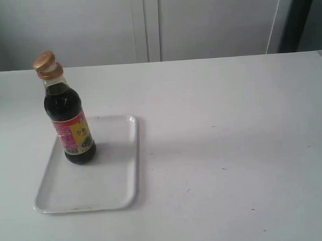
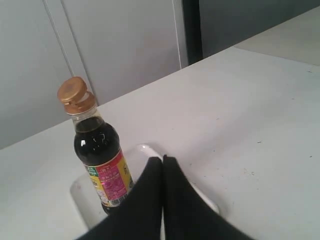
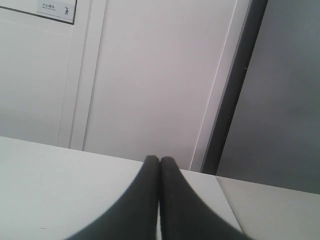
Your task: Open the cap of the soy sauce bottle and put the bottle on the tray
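The soy sauce bottle (image 1: 69, 122) stands upright on the white tray (image 1: 118, 176), toward its far left part. Its orange-gold cap (image 1: 44, 60) is flipped up and tilts back on its hinge above the neck. In the left wrist view the bottle (image 2: 100, 160) and its raised cap (image 2: 72, 90) show just beyond my left gripper (image 2: 162, 159), which is shut with nothing in it and stands apart from the bottle, short of the tray (image 2: 82, 200). My right gripper (image 3: 159, 160) is shut and empty, facing the table's far edge and the wall. Neither gripper shows in the exterior view.
The white table (image 1: 232, 149) stretches to the right of the tray. Grey cabinet panels (image 1: 145, 24) stand behind its far edge, with a dark vertical strip (image 1: 301, 16) at the far right.
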